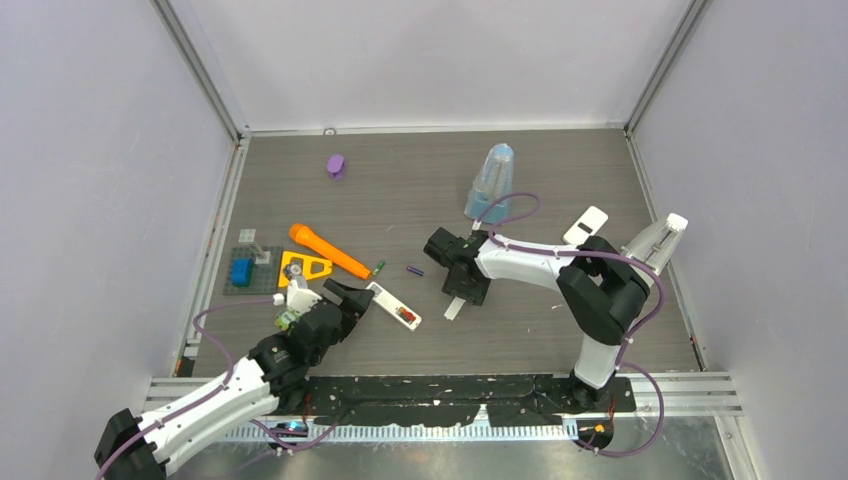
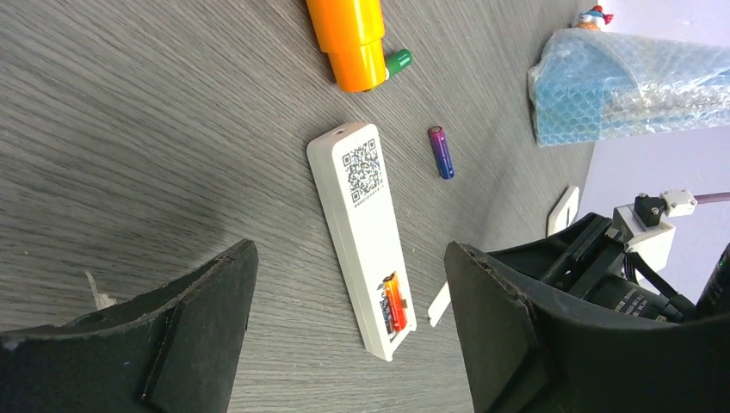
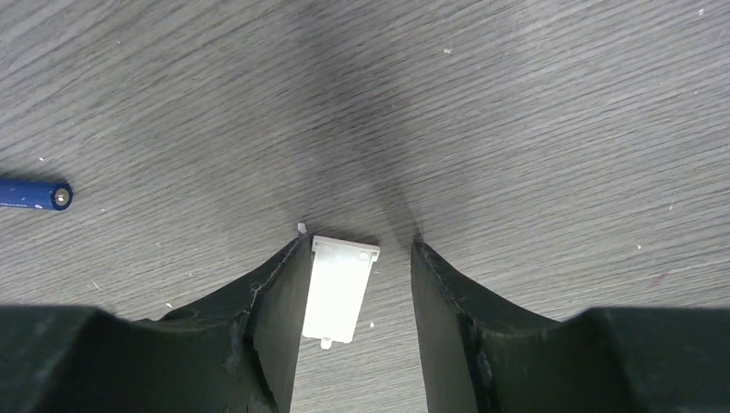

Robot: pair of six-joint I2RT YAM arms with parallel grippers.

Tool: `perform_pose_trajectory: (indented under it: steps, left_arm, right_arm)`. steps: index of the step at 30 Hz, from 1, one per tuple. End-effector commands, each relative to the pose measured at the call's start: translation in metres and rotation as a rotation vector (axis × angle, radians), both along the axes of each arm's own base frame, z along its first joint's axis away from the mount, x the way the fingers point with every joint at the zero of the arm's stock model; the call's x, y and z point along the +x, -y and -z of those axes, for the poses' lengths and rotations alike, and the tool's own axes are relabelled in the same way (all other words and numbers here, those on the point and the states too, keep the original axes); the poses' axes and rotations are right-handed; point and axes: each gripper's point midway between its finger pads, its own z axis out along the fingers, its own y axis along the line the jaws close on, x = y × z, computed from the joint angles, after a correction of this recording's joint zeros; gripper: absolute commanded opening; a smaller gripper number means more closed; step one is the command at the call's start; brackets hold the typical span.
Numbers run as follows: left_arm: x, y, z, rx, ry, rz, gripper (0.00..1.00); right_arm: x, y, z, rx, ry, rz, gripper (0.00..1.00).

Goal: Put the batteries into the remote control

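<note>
The left jaws stand wide apart and grasp nothing. They hover low over the table (image 1: 540, 335), beside the QR end of the remote control (image 2: 357, 219) without touching it. The remote lies on its face, QR label up and compartment uncovered, with a red-orange battery (image 2: 394, 301) seated inside beside an empty slot. Behind these jaws the left forearm (image 1: 215, 400) runs low and nearly straight, slanting from the elbow out at the near left corner toward the middle of the table.

The right jaws are part-way apart, tips on or just above the table, with the white battery cover (image 3: 338, 288) lying flat between them. One finger sits against the cover's edge and the other stands clear, so the cover is not clamped. The right arm (image 1: 600, 300) rises from its base, folds at the elbow and reaches left, wrist pitched steeply down.

A purple battery (image 2: 441, 152) lies loose between the remote and the right jaws. A green battery (image 2: 398, 60) rests against the tip of an orange cylinder (image 2: 349, 39).
</note>
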Motion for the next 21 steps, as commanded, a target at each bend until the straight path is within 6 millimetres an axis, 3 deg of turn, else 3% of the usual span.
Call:
perform_pose_trajectory:
  steps: [1,13,21]
  left_arm:
    - [0.006,0.004,-0.012,-0.026,0.039,-0.008,0.81]
    - [0.006,0.006,-0.013,-0.018,0.044,0.009,0.81]
    - [0.01,0.019,-0.027,-0.014,0.111,0.086,0.81]
  right_arm:
    - [-0.016,0.04,0.04,-0.162,-0.08,0.002,0.5]
    - [-0.022,0.031,0.046,-0.126,-0.12,0.009,0.37]
    - [-0.019,0.03,0.043,-0.123,-0.108,0.013,0.31]
